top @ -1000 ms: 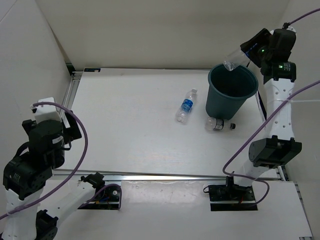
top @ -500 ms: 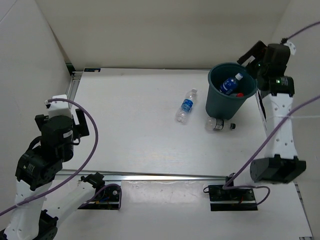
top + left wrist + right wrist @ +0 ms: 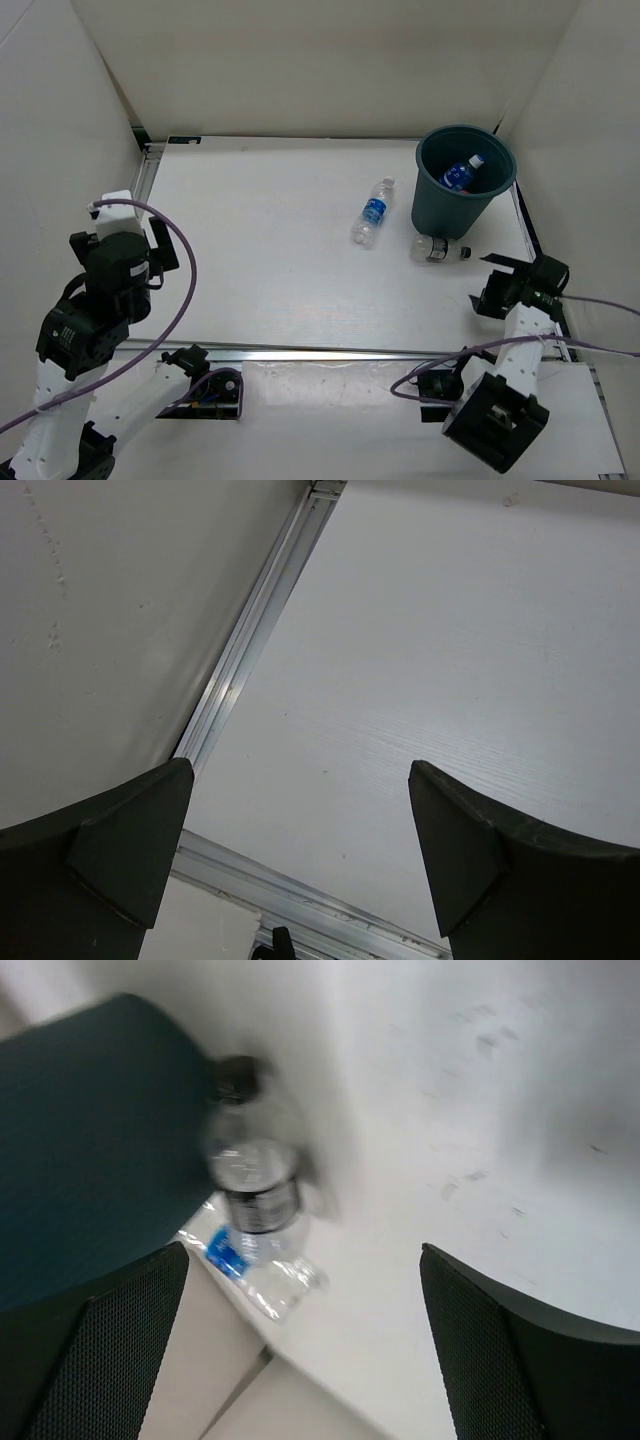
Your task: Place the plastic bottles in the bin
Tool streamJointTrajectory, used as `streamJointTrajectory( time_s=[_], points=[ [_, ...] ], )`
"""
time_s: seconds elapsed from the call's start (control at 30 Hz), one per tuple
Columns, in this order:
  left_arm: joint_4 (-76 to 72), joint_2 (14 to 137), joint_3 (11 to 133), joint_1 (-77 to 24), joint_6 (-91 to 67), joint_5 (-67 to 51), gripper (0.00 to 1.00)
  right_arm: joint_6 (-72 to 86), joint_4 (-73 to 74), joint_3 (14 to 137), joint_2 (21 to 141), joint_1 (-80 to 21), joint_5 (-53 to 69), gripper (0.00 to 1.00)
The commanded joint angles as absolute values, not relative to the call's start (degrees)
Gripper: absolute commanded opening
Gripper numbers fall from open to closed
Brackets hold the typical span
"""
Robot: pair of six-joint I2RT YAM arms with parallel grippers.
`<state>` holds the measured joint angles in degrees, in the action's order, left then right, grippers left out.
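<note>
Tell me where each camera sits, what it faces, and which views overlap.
Top external: above and behind the bases, looking down on table, bin, left arm and right arm.
Left wrist: on the left arm, facing table and side rail; left claw open.
Right wrist: low, blurred, facing the bin wall and the bottle lying beside it; right claw open.
Shared: top external and right wrist both show that bin and bottle.

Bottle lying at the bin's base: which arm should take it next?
Right. The right gripper is open and close to the bottle beside the bin, with it in wrist view; the left gripper is far across the table.
</note>
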<state>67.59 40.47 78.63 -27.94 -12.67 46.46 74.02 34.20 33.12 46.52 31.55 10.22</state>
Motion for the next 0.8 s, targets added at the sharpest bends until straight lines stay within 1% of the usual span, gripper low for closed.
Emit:
streamJointTrajectory(
  time_s=[0.0,0.03,0.13,0.17,0.2,0.27,0.43,0.63,0.77],
  points=[
    [69.8,39.6,78.9,-27.7,-14.9,48.0,1.0,80.7,26.9,29.4,48.9,33.6,22.4,1.0],
    [70.8,39.6,78.9,-27.7,-15.6,48.0,1.0,80.7,23.2,27.3,50.4,33.6,23.8,1.0],
    [72.0,39.6,78.9,-27.7,-16.8,48.5,1.0,77.3,15.6,26.2,57.5,34.3,31.3,1.0],
    [72.6,39.0,78.9,-27.7,-17.3,48.5,1.0,76.3,14.7,27.5,62.3,34.3,32.9,1.0],
    [72.6,39.0,78.9,-27.7,-17.3,48.5,1.0,74.4,10.9,27.5,64.7,34.3,37.2,1.0],
    [73.2,39.0,78.9,-27.7,-18.5,48.5,1.0,72.4,10.9,29.7,70.8,34.3,39.9,1.0],
    [74.4,38.5,78.9,-27.7,-20.8,48.5,1.0,66.2,10.2,34.2,76.1,33.7,41.2,1.0],
    [75.9,38.0,78.4,-27.7,-22.9,48.0,1.0,61.1,8.1,35.4,81.9,33.0,43.7,0.99],
    [75.9,38.0,78.4,-27.7,-22.3,48.0,1.0,60.4,8.6,36.7,84.7,32.5,43.7,0.99]
  ],
)
